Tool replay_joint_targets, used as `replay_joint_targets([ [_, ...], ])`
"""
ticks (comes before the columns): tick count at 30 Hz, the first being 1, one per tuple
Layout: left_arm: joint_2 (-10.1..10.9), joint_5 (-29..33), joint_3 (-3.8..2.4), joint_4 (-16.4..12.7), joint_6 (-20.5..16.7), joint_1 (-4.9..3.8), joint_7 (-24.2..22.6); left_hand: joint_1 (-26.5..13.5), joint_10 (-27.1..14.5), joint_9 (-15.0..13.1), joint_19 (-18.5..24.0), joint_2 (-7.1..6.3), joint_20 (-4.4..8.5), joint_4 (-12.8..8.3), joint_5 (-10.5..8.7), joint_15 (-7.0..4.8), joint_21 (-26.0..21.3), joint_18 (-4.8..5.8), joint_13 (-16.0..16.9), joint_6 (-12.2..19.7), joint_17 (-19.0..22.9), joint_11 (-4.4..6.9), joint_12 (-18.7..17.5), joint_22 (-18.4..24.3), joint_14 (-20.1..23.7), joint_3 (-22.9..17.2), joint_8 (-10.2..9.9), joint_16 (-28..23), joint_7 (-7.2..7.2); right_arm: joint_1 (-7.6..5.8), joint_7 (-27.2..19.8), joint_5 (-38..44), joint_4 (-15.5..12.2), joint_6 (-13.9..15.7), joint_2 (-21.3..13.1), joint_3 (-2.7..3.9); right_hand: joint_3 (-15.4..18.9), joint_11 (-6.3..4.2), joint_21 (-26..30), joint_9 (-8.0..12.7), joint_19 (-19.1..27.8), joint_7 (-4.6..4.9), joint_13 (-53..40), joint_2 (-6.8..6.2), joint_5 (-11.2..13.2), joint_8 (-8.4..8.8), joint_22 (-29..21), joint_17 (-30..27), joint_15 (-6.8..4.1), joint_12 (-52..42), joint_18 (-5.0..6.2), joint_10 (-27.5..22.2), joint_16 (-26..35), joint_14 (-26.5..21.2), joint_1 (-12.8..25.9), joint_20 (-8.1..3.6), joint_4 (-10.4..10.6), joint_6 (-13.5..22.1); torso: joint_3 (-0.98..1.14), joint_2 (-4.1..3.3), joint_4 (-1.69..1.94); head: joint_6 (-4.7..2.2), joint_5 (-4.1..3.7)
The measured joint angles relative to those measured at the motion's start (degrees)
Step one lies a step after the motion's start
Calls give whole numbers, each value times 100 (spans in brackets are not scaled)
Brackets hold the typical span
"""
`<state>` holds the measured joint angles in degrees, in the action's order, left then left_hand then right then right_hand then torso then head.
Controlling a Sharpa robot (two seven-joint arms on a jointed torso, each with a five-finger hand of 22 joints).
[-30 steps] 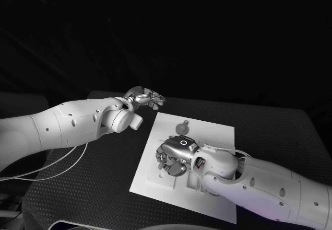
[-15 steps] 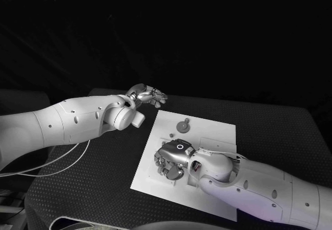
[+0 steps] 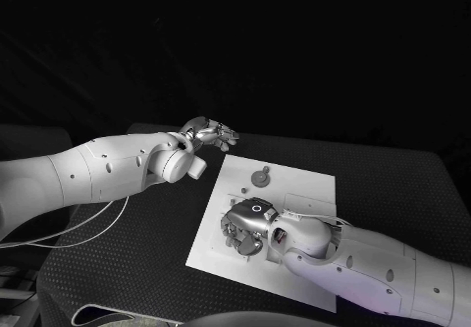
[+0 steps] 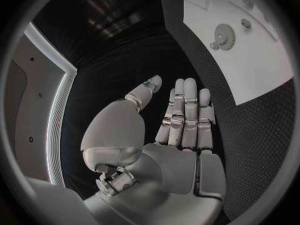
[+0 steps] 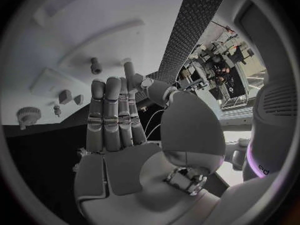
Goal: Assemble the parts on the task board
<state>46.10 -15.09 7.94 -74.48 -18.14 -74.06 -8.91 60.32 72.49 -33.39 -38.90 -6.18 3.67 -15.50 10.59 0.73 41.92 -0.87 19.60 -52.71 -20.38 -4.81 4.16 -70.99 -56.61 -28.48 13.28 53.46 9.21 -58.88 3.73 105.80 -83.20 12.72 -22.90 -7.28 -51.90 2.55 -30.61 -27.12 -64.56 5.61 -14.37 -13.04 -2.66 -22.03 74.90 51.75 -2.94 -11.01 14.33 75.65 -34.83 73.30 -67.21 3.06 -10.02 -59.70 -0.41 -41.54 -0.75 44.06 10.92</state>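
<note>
White task board (image 3: pixel 295 187) lay mid-counter; the gear (image 3: pixel 260 177) sat near its far edge. Right robot hand (image 3: pixel 246 221) hovered over the board, a small peg pinched in its fingers; left robot hand (image 3: pixel 208 135) waited spread, off-board. Recommended: align fingertips squarely before releasing.

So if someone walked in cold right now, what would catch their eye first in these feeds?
First the white task board, bright on the black table, with the right hand low over its middle. Next the gear-shaped part lying near the board's far edge, apart from that hand. Then the left hand, off the board past its far left corner, fingers straight, holding nothing.
</note>
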Motion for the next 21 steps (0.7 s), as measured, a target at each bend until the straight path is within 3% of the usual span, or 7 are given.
replay_joint_targets([
  [16, 5, 0, 0, -1, 4, 0, 0, 0, 0, 0, 0, 0, 0, 0, 0, 0, 0, 0, -1, 0, -6, 0, 0, 1, 0, 0, 0, 0, 0, 1, -3, 70, 47, -75, -27, -13, 3, 0, 0, -4, 2, 15, -11, 46, 0, 11, 4, 2, 8, 5, 0, -1, 0, 8, 2, 2, -2, 4, 0, 3, -5, 13, 10],
  [21, -1, 0, 0, -1, 6, 0, 0, 0, 0, 0, 0, 0, 0, 0, 0, 0, 0, 0, -1, 0, -11, 0, 0, -4, 0, 0, 0, 0, 0, 1, 6, 136, 58, -75, -4, -59, -13, 0, 0, -8, 9, 15, -21, 46, 1, 15, 5, 2, 8, 5, -1, -1, 0, 8, 2, 10, -20, 5, 0, 2, -4, 4, 9],
])
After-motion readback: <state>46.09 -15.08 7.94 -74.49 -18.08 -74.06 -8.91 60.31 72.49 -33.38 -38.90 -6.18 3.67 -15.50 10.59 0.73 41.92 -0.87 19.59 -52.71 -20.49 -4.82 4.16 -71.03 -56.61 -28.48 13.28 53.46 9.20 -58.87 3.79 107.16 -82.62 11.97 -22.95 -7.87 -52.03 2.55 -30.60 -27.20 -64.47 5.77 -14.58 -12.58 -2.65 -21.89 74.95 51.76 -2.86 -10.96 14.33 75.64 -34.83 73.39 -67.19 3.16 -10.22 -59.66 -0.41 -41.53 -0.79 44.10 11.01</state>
